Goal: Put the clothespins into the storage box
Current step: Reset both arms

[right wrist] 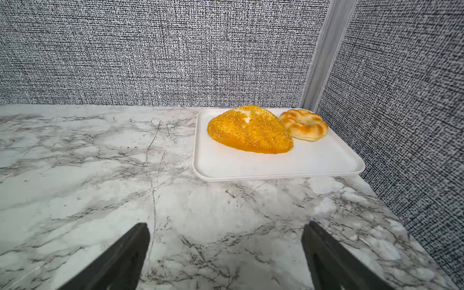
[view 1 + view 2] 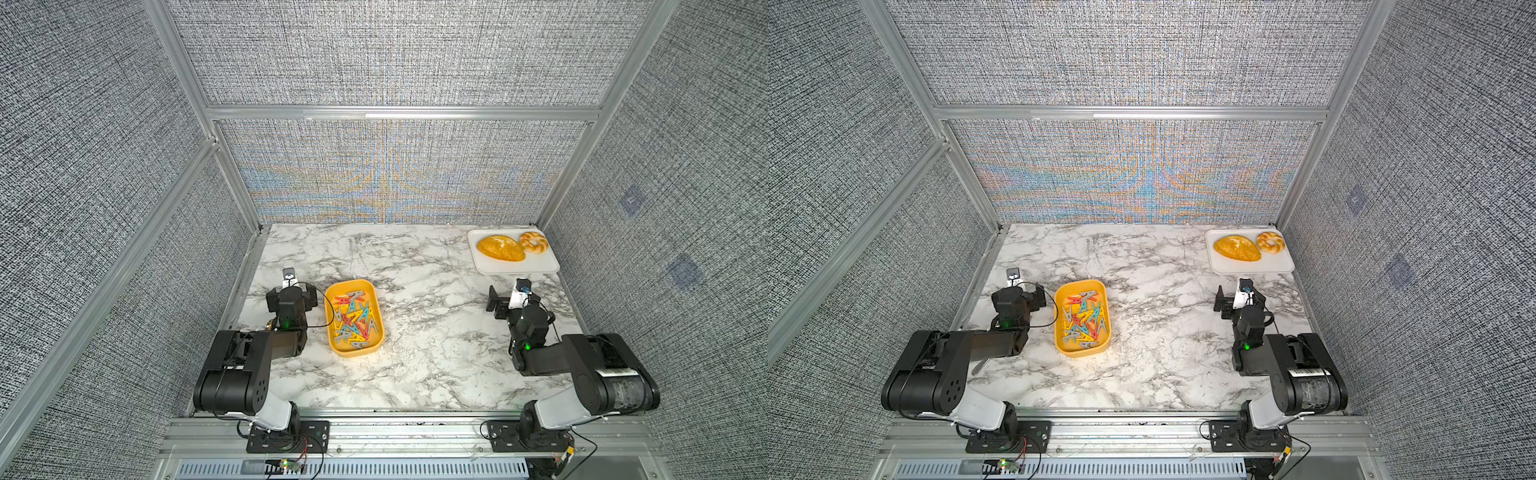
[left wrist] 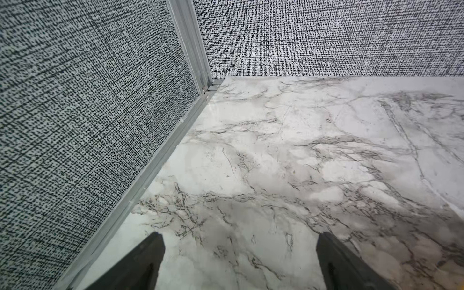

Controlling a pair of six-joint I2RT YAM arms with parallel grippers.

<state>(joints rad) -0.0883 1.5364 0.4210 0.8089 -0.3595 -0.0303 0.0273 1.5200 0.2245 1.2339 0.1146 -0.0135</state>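
- The storage box [image 2: 354, 320], a yellow-orange tub, sits on the marble table [image 2: 436, 332], and the clothespins [image 2: 355, 318] lie heaped inside it in both top views; I see none on the marble around it.
- The pile is a tangle of yellow, red-pink, teal and grey clips overlapping each other, too small from above to count, and whatever lies at the bottom is covered.
- The left gripper [image 3: 238, 261] hangs just beside the box, on the side towards the wall panel; its two dark fingers [image 3: 140, 266] stand wide apart with only bare marble between them.
- From above, the left wrist housing hides the fingertips, so how far they hang above the table is hard to judge.
- The box itself is barely in the left wrist view, just a sliver at the bottom right, along with the table corner and the aluminium frame post [image 3: 193, 42].
- The right gripper [image 1: 226, 258] is well apart from the box, across the table, its jaws spread wide and holding nothing.
- Beyond it, far from the box, a white tray [image 1: 251, 168] carries a seeded bun [image 1: 248, 130] touching a ring-shaped pastry [image 1: 305, 125].
- Both grippers' fingers are cut off by the wrist pictures' edge.
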